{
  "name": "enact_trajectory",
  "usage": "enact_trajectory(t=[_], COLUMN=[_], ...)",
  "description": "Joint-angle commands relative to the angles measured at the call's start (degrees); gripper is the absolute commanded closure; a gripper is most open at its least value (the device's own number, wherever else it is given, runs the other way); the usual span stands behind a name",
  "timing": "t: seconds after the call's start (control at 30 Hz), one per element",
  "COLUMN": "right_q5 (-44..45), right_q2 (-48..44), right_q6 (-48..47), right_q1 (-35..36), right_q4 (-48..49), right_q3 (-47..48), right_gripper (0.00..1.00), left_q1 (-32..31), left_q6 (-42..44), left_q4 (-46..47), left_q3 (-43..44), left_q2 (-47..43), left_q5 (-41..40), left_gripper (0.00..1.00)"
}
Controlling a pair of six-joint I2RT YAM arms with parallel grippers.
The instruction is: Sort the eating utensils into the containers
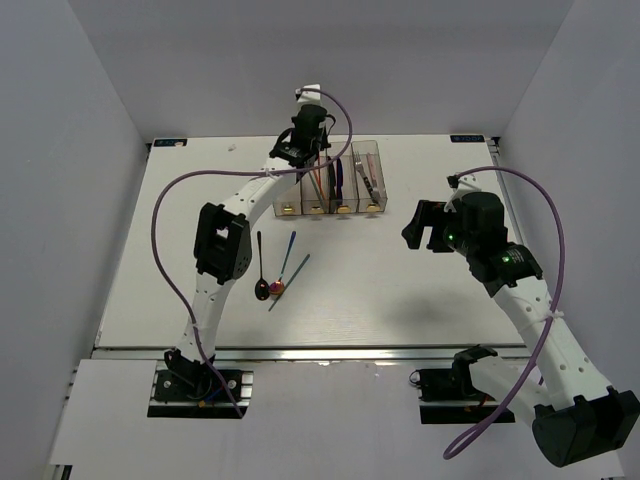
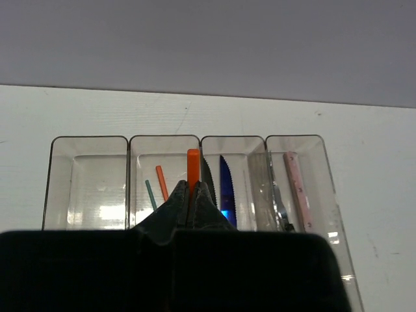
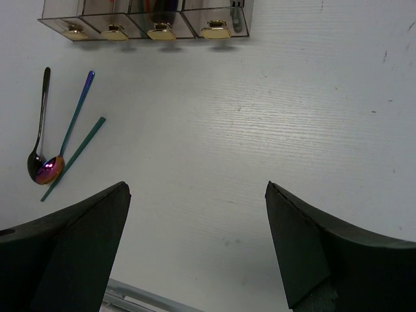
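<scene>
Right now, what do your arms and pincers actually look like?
The left arm and right arm are white tubes with bulky black joints, each trailed by a looping purple cable. Small green lights glow on the right one. The left pincer and right pincer have black, wedge-shaped fingers.

Containers [image 1: 330, 185] in a row far-middle on the table [image 1: 420, 300] — spoons [image 1: 259, 262] and chopstick [image 1: 289, 282] before them, leftward

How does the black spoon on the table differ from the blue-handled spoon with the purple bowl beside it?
The black spoon is one dark colour; the blue-handled spoon has an iridescent purple bowl. The black one's handle runs nearly straight back from the arms; the blue-handled one's slants rightward. Both lie loose on the table, bowls close together.
</scene>
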Motion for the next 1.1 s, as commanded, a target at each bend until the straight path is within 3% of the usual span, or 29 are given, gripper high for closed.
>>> enact_trajectory(t=[0.0, 0.07, 0.2, 0.23, 0.3, 0.47, 0.53, 0.57, 0.73, 0.83, 0.9, 1.07], right_q5=[-0.1, 0.1, 0.2, 0.2, 0.0, -0.1, -0.3, -0.5, -1.5, -2.3, -2.3, -2.5], right_q2=[-0.2, -0.2, 0.1, 0.2, 0.5, 0.3, 0.2, 0.1, 0.2, -0.2, -0.4, -0.8], right_q6=[-0.5, -0.5, -0.5, -0.5, -0.5, -0.5, -0.4, -0.4, -0.5, -0.5, -0.5, -0.4], right_q1=[0.2, 0.3, 0.2, 0.2, 0.3, 0.4, 0.3, 0.4, 0.4, 0.5, 0.6, 0.7], right_q4=[1.4, 1.4, 1.4, 1.3, 1.3, 1.0, 0.9, 0.9, 0.8, 0.5, 0.4, 0.3], right_q3=[1.4, 1.4, 1.3, 1.4, 1.6, 2.4, 2.6, 2.6, 2.3, 1.6, 1.4, 1.2], right_gripper=[0.11, 0.11, 0.11, 0.11, 0.11, 0.11, 0.11, 0.11, 0.11, 0.11, 0.11, 0.11], left_q1=[0.4, 0.4, 0.4, 0.4, 0.4, 0.4, 0.3, 0.1, -2.9, -5.8, -7.6, -10.5], left_q6=[3.0, 3.2, 2.5, 2.3, 2.1, 3.1, 2.6, 0.7, 1.2, 5.3, 6.9, 7.3], left_q4=[6.2, 5.9, 5.1, 5.6, 5.8, 4.0, -0.8, -2.4, -9.1, -11.8, -12.5, -12.9], left_q3=[-2.8, -2.4, -4.1, -6.5, -9.8, -13.8, -15.0, -18.0, -35.0, -44.1, -48.9, -55.0], left_q2=[-3.9, -3.0, -3.1, -3.5, -5.2, -12.2, -17.2, -19.1, -32.2, -35.3, -36.3, -36.5], left_q5=[-1.3, -1.0, -0.8, -0.8, -0.3, 3.3, 6.1, 6.7, 10.4, 11.2, 13.0, 12.9], left_gripper=[1.0, 1.0, 0.63, 0.43, 0.28, 0.21, 0.2, 0.11, 0.09, 0.17, 0.29, 0.36])
